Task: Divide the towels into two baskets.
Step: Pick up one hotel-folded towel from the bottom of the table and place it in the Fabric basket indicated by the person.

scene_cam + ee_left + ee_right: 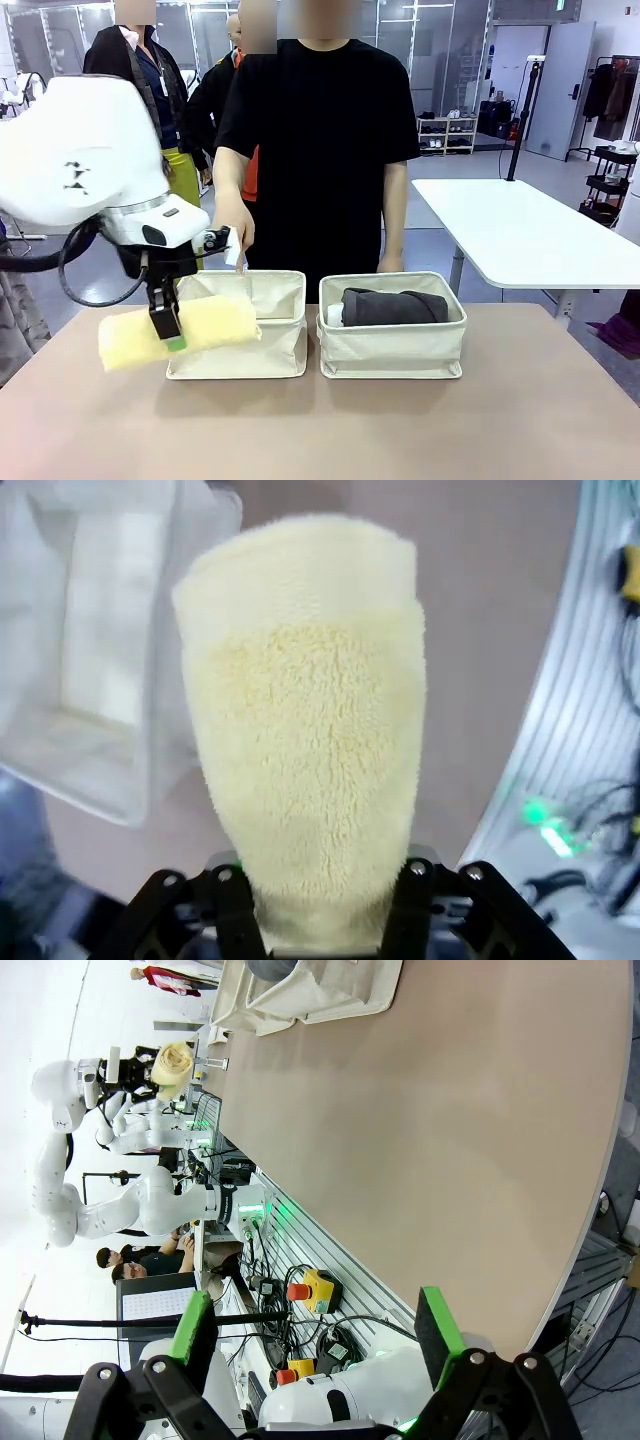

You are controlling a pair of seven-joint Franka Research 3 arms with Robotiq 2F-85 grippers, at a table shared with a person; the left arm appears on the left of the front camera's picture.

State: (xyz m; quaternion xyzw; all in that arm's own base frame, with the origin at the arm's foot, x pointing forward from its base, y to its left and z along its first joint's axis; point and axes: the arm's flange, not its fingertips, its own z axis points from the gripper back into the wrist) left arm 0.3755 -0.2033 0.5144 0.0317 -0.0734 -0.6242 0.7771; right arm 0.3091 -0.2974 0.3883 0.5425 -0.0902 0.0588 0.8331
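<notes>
My left gripper (168, 330) is shut on the pale yellow towel roll (180, 330), which hangs level well above the table, over the left rim of the left cream basket (285, 345). In the left wrist view the yellow roll (310, 740) runs away from the fingers, and the left basket (90, 660) lies beside it. The right basket (392, 350) holds the dark grey towel (392, 306), with a bit of a white roll (334, 316) at its left end. A person's hand (235, 228) reaches down over the left basket. My right gripper (315, 1335) stands open above the table edge, nothing between its green pads.
The person in black stands at the far side behind both baskets. The tan table (400, 430) stretches bare in front of the baskets. A white table (520, 230) stands at the back right. In the right wrist view, cables and a red stop button (298, 1290) lie beside the table.
</notes>
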